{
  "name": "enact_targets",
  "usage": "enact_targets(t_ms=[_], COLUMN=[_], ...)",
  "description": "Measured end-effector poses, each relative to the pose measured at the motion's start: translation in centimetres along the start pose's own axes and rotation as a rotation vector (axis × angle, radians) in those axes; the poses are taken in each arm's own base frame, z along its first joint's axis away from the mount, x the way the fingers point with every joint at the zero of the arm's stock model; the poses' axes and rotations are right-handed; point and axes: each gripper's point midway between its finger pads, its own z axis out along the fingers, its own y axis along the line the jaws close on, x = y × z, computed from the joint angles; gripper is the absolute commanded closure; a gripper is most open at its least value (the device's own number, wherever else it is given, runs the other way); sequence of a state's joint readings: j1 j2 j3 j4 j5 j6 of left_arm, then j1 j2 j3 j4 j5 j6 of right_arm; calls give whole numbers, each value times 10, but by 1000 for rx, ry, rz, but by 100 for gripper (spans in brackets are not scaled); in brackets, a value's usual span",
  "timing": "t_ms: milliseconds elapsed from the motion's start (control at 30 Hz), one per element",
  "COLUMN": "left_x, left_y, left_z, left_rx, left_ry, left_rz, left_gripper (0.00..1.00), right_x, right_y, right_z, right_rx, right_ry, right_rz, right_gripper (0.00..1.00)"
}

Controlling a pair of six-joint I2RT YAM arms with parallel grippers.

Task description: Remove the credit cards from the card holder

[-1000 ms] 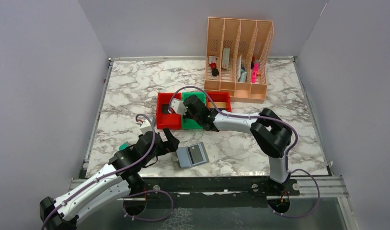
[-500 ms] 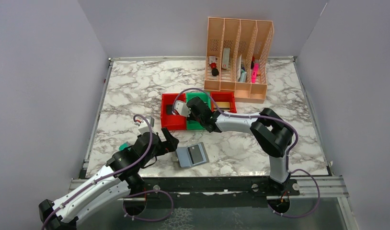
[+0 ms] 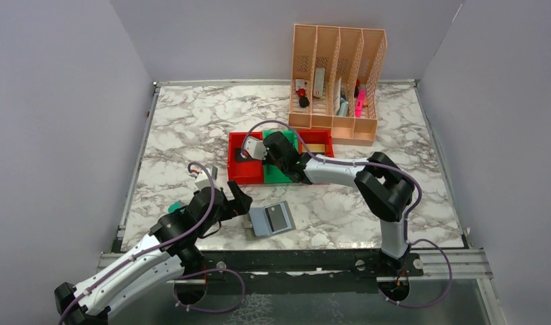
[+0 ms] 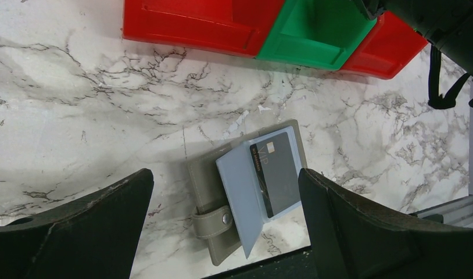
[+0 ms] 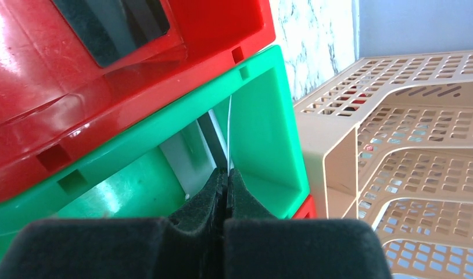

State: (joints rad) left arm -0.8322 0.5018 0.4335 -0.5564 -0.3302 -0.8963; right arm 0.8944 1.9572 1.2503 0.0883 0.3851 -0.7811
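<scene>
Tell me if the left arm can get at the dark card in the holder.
Probably yes. The left gripper hangs open right over the card holder, the dark card lies exposed in its pocket, and nothing sits between.

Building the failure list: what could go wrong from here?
1. The right gripper pinches the silver-grey card by one edge above the green bin; it may twist or slip.
2. The card holder lies unheld under the open left gripper; pulling the black card could drag it.
</scene>
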Motion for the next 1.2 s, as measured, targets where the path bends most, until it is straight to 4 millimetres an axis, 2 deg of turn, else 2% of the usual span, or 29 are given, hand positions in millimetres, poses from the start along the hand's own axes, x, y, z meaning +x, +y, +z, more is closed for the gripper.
enact_targets(t_ms=[100, 300, 433, 533, 1200], left_x=[0, 1, 1, 1, 1], left_y=[1, 2, 2, 2, 2], left_z=[0, -1, -2, -2, -2], left_rx=[-2, -7, -5, -4, -5], left_ry=[2, 5, 3, 3, 3], left_rz=[0, 3, 1, 0, -3], left_gripper=[1, 1, 1, 1, 4], right_x=[1, 16, 16, 15, 12], right_y=[-1, 17, 16, 16, 22], right_z=[4, 23, 23, 23, 18], right_rx=[7, -22, -22, -22, -47], right_ry=[3, 50, 49, 44, 8], right_rz=[-20, -74, -80, -76, 16], right_gripper=[96, 92, 80, 76, 64])
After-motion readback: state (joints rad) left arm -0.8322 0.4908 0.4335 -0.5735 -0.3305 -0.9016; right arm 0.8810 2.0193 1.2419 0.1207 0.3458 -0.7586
